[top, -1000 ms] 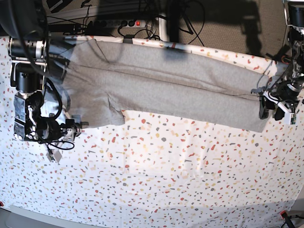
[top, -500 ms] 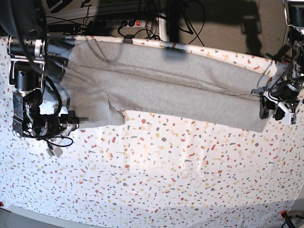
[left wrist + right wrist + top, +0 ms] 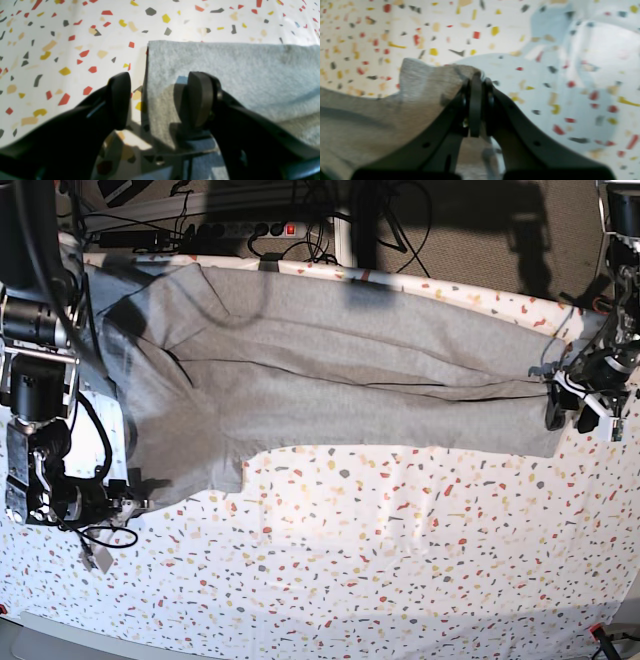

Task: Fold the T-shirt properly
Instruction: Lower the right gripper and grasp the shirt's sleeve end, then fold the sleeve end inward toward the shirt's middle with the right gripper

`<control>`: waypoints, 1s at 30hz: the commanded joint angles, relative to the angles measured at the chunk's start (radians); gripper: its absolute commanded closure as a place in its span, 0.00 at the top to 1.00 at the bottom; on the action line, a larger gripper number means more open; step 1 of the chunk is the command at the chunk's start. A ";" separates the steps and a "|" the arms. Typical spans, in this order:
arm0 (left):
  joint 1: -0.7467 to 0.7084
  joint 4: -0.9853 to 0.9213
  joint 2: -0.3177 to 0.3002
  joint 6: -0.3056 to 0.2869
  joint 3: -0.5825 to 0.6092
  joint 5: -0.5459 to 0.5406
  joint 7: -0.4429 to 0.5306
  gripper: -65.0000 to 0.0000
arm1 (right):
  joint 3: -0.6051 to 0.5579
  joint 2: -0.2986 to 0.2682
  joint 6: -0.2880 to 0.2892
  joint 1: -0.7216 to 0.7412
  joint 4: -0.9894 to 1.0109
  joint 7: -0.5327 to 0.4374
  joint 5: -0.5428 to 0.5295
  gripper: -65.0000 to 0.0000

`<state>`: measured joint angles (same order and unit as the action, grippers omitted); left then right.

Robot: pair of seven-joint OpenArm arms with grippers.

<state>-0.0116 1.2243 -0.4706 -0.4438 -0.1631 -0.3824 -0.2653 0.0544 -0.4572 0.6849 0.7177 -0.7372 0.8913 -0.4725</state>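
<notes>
The T-shirt (image 3: 330, 370) lies across the upper half of the surface (image 3: 380, 560), reaching from left edge to right. The right pincer (image 3: 135, 502) sits at lower left, the left pincer (image 3: 570, 408) at far right.

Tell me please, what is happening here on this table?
A two-armed robot is folding a grey T-shirt spread on a speckled tablecloth. The right gripper is shut on one corner of the shirt and lifts it slightly. The left gripper is open, its fingers straddling the shirt's edge at the other end, gripping nothing yet.

Heather-grey T-shirt (image 3: 330, 370) on white terrazzo-speckled tablecloth (image 3: 380, 560).
</notes>
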 commanded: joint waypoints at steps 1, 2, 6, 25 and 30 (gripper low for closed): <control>0.014 0.018 -0.020 0.000 -0.008 -0.011 0.027 0.54 | 0.004 -0.016 0.001 0.043 -0.015 0.012 -0.026 0.00; 0.014 0.018 -0.020 0.000 -0.008 -0.011 0.027 0.54 | 0.004 -0.016 0.013 0.045 -0.018 0.049 -0.050 0.00; 0.015 0.018 -0.020 0.000 -0.008 -0.011 0.028 0.54 | 0.004 -0.017 0.013 0.040 -0.066 0.262 -0.215 0.00; 0.014 0.017 -0.020 0.000 -0.008 -0.011 0.023 0.54 | 0.004 0.035 0.013 -0.521 -0.982 0.411 -0.481 0.00; 0.014 0.017 -0.020 0.000 -0.008 -0.011 0.023 0.54 | 0.004 0.131 0.013 -0.638 -1.085 0.408 -0.485 0.00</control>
<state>-0.0139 1.2243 -0.4709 -0.4435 -0.1638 -0.3824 -0.2672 0.0517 -0.3141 0.6937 0.0631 -1.8057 1.3140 -0.9386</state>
